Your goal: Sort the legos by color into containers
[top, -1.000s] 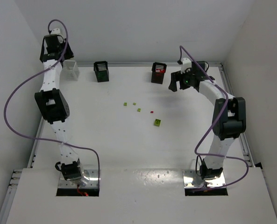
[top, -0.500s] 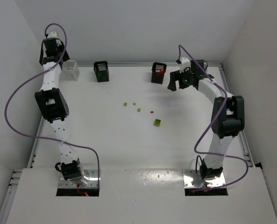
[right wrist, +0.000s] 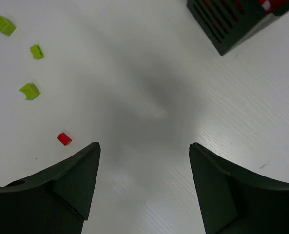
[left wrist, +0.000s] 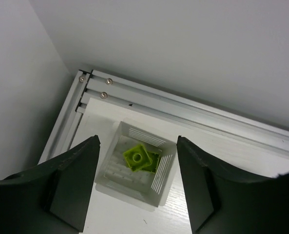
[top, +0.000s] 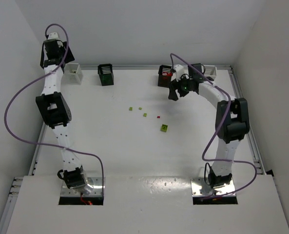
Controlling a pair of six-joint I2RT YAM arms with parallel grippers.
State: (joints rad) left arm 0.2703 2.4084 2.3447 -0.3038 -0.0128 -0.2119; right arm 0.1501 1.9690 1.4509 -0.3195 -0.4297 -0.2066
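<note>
My left gripper [top: 60, 57] hangs open and empty over the back left white bin [top: 73, 73]. In the left wrist view its open jaws [left wrist: 137, 142] frame that bin [left wrist: 164, 181], which holds a yellow-green lego [left wrist: 137, 157]. My right gripper [top: 175, 91] is open and empty above bare table [right wrist: 144, 146], just in front of a black bin [top: 164, 76] with red legos inside. Loose on the table are three small yellow-green legos [top: 130, 108] [top: 140, 108] [top: 145, 115], a tiny red lego [top: 158, 117] and a larger green lego [top: 164, 128].
A second black bin [top: 105, 74] stands at the back, left of centre. A second white bin [top: 210, 71] stands at the back right. The right wrist view shows the red lego [right wrist: 64, 139], the yellow-green legos [right wrist: 29, 91] and the black bin's corner [right wrist: 222, 27]. Aluminium rails edge the table [left wrist: 134, 100].
My right gripper has swung left, from right of the black bin with red legos to just in front of it, uncovering the back right white bin. The left arm shifted slightly.
</note>
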